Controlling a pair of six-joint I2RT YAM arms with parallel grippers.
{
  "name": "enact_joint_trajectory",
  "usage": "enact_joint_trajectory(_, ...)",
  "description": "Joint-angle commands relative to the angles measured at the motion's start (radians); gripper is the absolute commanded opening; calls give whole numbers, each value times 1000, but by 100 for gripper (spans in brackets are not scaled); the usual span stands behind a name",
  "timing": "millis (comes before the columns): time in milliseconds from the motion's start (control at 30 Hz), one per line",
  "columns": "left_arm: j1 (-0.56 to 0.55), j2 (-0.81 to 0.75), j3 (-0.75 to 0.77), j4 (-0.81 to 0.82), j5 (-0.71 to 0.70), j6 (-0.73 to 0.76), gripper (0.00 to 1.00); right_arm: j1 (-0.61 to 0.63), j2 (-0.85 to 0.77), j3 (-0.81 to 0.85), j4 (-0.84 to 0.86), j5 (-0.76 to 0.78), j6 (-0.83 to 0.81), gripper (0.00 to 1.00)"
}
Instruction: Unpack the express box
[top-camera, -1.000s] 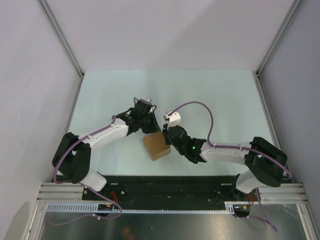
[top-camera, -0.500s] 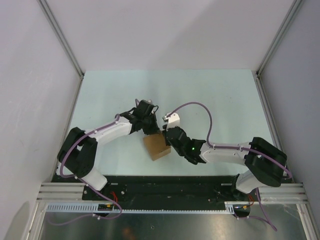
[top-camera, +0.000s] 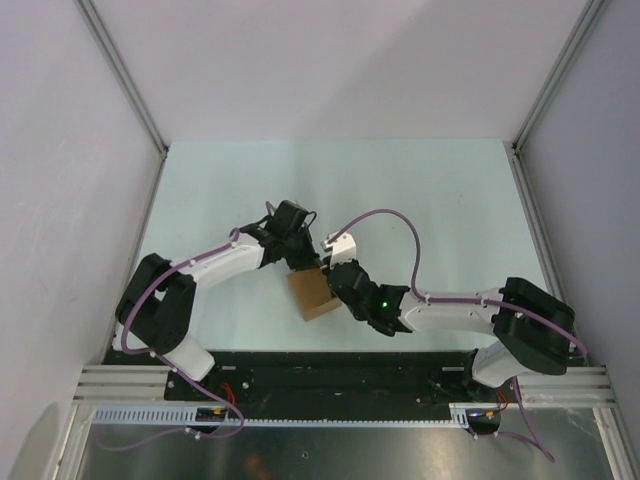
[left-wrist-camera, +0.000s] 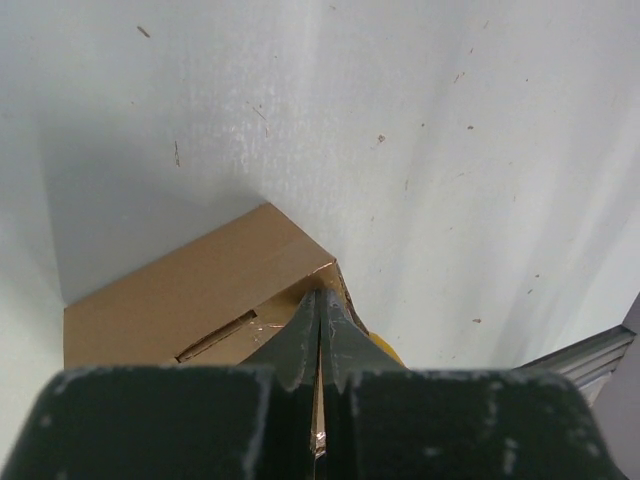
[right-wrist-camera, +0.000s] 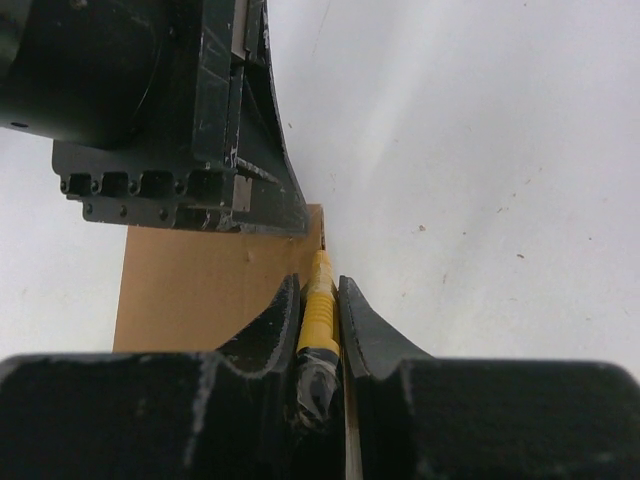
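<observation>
The pale desk (top-camera: 420, 180) carries everything, and most of it lies bare toward the far edge. The left arm (top-camera: 215, 265) and right arm (top-camera: 450, 305) both bend inward from the near corners and meet at the box (top-camera: 308, 295), which sits close to the near edge, about midway between the sides. From above only part of its brown top shows, because both wrists cover its far and right edges. The left gripper (top-camera: 300, 264) comes down on the box's far edge. In the left wrist view its fingers (left-wrist-camera: 300, 335) are pressed flat together over a torn corner of the cardboard, and the camera housing cuts off the near half of the box. A thin brown line shows between them low down, but whether a flap is pinched there cannot be told. The right gripper (right-wrist-camera: 318, 285) stands at the box's right edge with its jaws narrow, clamped on a knife (right-wrist-camera: 318, 305). The knife's yellow body points along that edge and its dark rear end is buried between the fingers. Its tip disappears against the left gripper's black body, so the blade is hard to make out. A sliver of yellow (left-wrist-camera: 385, 347) peeks out beside the left fingers.
</observation>
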Motion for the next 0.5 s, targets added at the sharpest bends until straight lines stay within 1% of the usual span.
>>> enact_joint_trajectory(0,-4,71,-68,-88,-56,-29,0,51,-64,6,-44,-1,33,0)
enact_joint_trajectory(233,-3,80,-75,-91,-59,-28,0,80,-113,-12,-102,10,83,0)
enact_joint_trajectory(467,-3,83,-83,-91,-56,-31,0,106,-127,-45,-133,11,140,0)
